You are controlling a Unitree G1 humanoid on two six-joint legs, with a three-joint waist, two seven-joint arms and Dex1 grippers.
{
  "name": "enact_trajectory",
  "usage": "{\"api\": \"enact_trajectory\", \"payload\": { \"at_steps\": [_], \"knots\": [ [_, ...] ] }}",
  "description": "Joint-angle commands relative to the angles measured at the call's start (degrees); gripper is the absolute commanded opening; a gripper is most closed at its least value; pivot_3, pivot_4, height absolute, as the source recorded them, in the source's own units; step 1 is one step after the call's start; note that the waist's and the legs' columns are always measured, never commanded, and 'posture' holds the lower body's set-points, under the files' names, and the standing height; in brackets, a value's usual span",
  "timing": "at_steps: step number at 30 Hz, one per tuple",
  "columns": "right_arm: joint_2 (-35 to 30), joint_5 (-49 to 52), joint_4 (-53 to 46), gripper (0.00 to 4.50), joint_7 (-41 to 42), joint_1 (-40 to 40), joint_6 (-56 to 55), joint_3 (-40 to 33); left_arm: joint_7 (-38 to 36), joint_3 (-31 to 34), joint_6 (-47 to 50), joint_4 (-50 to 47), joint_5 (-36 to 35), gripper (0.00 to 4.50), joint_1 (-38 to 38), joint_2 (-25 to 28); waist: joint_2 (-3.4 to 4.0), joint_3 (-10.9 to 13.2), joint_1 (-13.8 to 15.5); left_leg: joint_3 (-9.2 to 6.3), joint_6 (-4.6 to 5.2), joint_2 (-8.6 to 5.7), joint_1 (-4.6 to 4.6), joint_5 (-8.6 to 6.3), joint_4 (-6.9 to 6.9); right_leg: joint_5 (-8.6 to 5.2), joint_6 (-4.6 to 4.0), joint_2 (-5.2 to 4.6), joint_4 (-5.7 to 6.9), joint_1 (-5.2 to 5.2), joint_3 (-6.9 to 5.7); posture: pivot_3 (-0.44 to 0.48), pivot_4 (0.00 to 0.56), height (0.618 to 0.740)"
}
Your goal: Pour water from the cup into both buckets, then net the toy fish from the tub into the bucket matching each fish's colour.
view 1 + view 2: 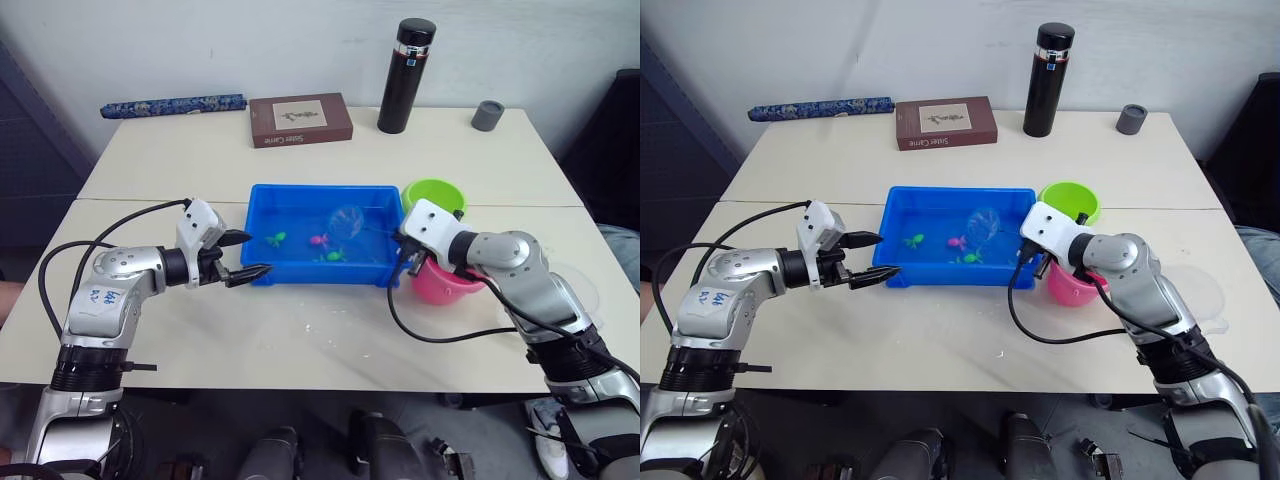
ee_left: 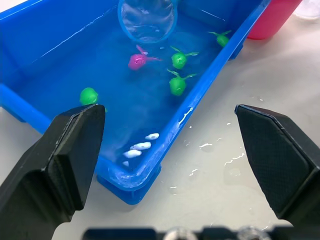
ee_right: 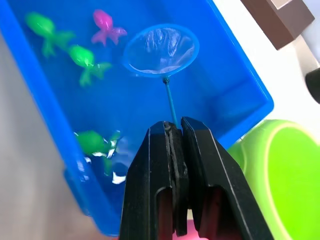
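Observation:
The blue tub (image 1: 262,200) sits mid-table holding water, one pink fish (image 1: 319,241) and several green fish (image 2: 176,85). The net (image 1: 347,222) hangs with its light blue hoop over the tub's right half, near the pink fish. My right gripper (image 1: 403,250), at the tub's right end, is shut on the net's thin handle (image 3: 170,102). The green bucket (image 1: 433,195) and the pink bucket (image 1: 445,285) stand right of the tub, beside my right wrist. The clear cup (image 1: 1205,290) shows faintly behind my right forearm. My left gripper (image 1: 258,252) is open and empty at the tub's front left corner.
A black flask (image 1: 406,75), a small grey cup (image 1: 488,114), a brown box (image 1: 300,120) and a blue patterned roll (image 1: 172,104) line the far edge of the table. Water drops (image 1: 320,325) lie on the table in front of the tub.

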Motion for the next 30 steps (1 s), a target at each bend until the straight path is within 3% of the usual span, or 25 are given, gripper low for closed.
{"api": "enact_trajectory", "payload": {
  "at_steps": [1, 7, 17, 26, 30],
  "knots": [
    [-0.6, -3.3, 2.6, 0.00, -0.1, -1.8, -5.7, 0.9, 0.2, 0.2, -0.6, -1.4, -0.9, 4.48, -1.5, 0.2, 0.00, 0.0, 0.0, 0.00, 0.00, -0.01, -0.01, 0.00, 0.00, 0.00, 0.00, -0.01, 0.00, 0.00, 0.00, 0.000, 0.150, 0.740],
    [3.4, 0.0, 2.1, 0.00, 3.0, -1.1, -3.0, 0.6, 0.3, 0.0, -0.7, -1.5, -1.0, 4.48, -1.7, 0.1, 0.00, 0.0, -0.7, -0.01, -0.01, 0.02, 0.00, 0.00, 0.00, 0.00, 0.00, 0.02, 0.00, 0.00, -0.02, 0.000, 0.150, 0.740],
    [13.6, 17.8, -4.8, 0.00, 1.4, -1.1, 25.4, -13.0, 0.2, 0.3, -1.0, -1.2, -1.5, 4.48, -2.1, -0.1, 0.01, 0.0, -1.0, -0.03, -0.02, 0.02, -0.01, 0.01, -0.01, 0.00, 0.00, 0.01, 0.01, 0.00, -0.02, 0.000, 0.150, 0.740],
    [10.6, 28.8, -21.9, 0.00, 1.1, 6.0, 36.2, -26.4, -4.8, -1.6, -0.1, 0.6, -6.2, 4.48, -7.6, -3.4, 0.01, 0.0, -0.6, -0.08, -0.02, -0.02, -0.04, 0.00, 0.00, 0.00, 0.00, -0.04, 0.00, 0.01, -0.04, 0.000, 0.150, 0.740],
    [9.2, 35.3, -31.5, 0.00, -0.3, 12.4, 41.0, -38.1, -8.9, -4.7, 0.0, 2.0, -7.9, 4.48, -11.8, -5.7, 0.01, 0.0, 0.0, -0.07, -0.02, -0.02, -0.04, 0.00, -0.01, 0.00, 0.00, -0.04, 0.00, 0.02, -0.04, 0.000, 0.150, 0.740]
  ]
}}
